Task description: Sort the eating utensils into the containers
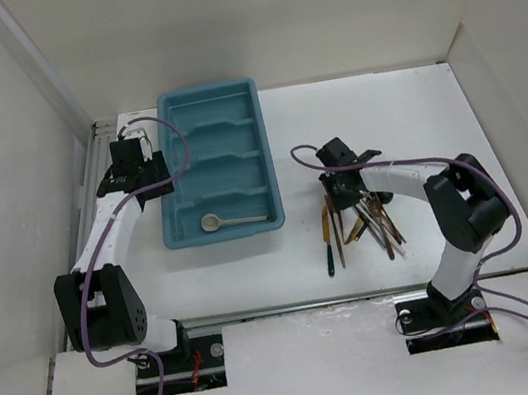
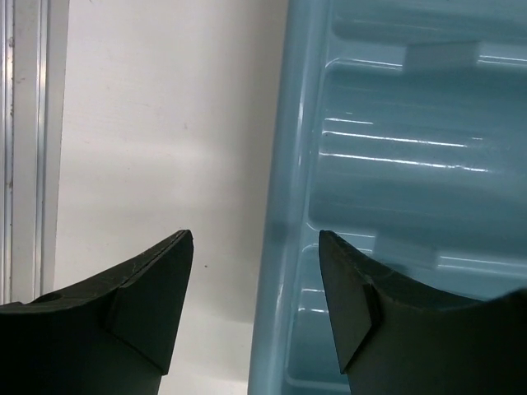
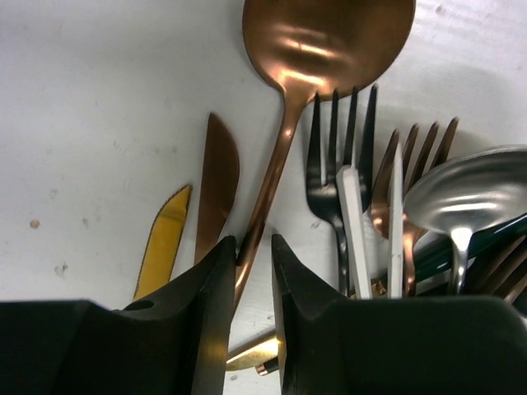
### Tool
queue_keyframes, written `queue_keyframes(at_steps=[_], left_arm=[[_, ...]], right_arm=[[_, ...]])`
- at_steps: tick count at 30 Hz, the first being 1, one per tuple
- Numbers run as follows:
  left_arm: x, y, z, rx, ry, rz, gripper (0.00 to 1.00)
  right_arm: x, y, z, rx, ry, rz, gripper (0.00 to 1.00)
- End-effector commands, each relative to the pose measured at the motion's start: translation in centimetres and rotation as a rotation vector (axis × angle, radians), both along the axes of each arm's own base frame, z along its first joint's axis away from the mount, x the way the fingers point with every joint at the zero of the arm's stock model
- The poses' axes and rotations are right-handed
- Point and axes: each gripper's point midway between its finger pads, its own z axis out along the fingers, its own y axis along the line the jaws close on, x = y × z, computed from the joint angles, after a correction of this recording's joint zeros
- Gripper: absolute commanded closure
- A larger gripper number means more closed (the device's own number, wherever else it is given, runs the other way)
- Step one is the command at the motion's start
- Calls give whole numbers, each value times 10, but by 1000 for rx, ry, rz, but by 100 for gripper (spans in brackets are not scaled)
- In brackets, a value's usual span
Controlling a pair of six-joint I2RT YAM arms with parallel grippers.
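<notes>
The teal tray (image 1: 206, 93) lies at the left back of the table, with one beige spoon (image 1: 233, 221) in its nearest compartment. My left gripper (image 1: 150, 173) hangs open and empty over the tray's left rim (image 2: 288, 164); its own view shows its open jaws (image 2: 256, 243). The loose utensils (image 1: 375, 224) lie in a pile right of the tray. My right gripper (image 1: 340, 188) is down on the pile. Its jaws (image 3: 254, 241) are nearly closed astride the handle of a copper spoon (image 3: 325, 37): the left finger touches it and a gap shows on the right.
Beside the copper spoon lie a copper knife (image 3: 218, 177), a gold knife (image 3: 165, 239), a black fork (image 3: 333, 164), white sticks (image 3: 354, 222), a copper fork (image 3: 420, 148) and a silver spoon (image 3: 469, 197). White walls enclose the table. A metal rail (image 2: 25, 148) runs left of the tray.
</notes>
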Motion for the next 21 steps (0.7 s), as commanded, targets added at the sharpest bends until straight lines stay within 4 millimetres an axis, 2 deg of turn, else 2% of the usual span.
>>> queue_keyframes(at_steps=[1,3,7,8,11,13,14,15,17,18,19,20,21], left_arm=[[4,2,23,-7,-43,22,41],[4,0,25,-20,-42,22,41],[10,-4,41,-41,-68,14,41],[8,-5,39,-47,-59,8,41],[10,-7,48,-62,-73,6,41],[12,-9,54,-68,-83,-1,41],[12,-9,54,-68,-83,-1,41],[15,-9,60,-68,-97,-1,41],[16,-9,69,-69,-108,-2,41],[18,-9,74,-69,-119,-2,41],[20,-9,82,-69,-134,-3,41],[20,-10,86,-76,-136,3,41],[20,-10,93,-76,-156,3,41]], right_arm=[[17,-1,-5,-1,3,-34,71],[13,-2,-15,-16,41,-23,74],[14,1,-16,-9,45,-19,91],[16,-2,-16,-9,45,-28,100],[17,-5,-16,-23,40,-15,100],[28,-3,3,-22,-22,18,100],[42,-3,19,-33,-79,14,100],[46,1,31,-43,-115,36,100],[62,4,70,-76,-230,79,100],[74,17,99,-67,-307,111,100],[79,21,122,-82,-370,149,100],[83,26,139,-94,-416,176,100],[90,45,164,-90,-493,219,100]])
